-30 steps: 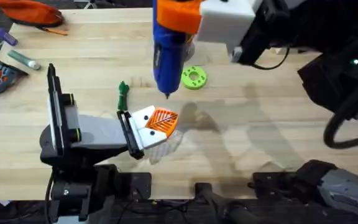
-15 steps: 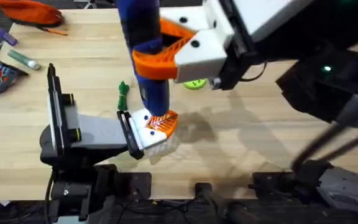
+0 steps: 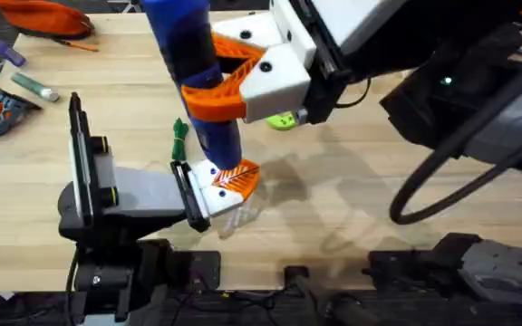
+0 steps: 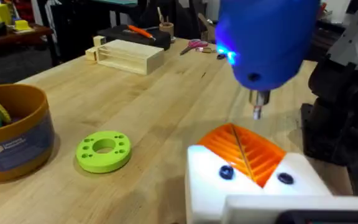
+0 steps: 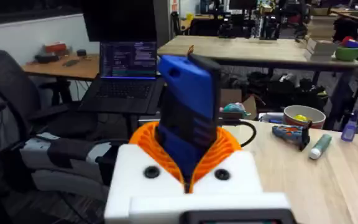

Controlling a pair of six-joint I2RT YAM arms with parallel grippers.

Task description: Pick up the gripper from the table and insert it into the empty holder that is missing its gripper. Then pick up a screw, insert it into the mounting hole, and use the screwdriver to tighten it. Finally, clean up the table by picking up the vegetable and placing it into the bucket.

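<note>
My right gripper (image 3: 211, 86) is shut on the blue screwdriver (image 3: 188, 45), holding it upright. In the right wrist view the screwdriver (image 5: 188, 118) sits between the orange pads. Its metal tip (image 4: 258, 111) hangs just above my left gripper (image 4: 244, 146), a blue light glowing on its body. My left gripper (image 3: 236, 177) is shut with nothing in it, and both white mounts carry orange pads and a dark screw head (image 4: 227, 173). A loose gripper part and an empty holder are out of view. The dark-green vegetable (image 3: 180, 136) lies just beyond the left gripper. The bucket (image 4: 17, 134) stands farther off.
A bright green disc (image 4: 104, 149) lies beside the bucket and shows half hidden under the right arm (image 3: 284, 120). An orange pouch (image 3: 43, 16) and a teal marker (image 3: 34, 86) lie at the far left. A wooden block (image 4: 129, 56) sits at the far edge.
My right arm has carried the screwdriver left and down, bringing its tip from near the green disc to just above the left gripper's pads. The left arm has stayed still.
</note>
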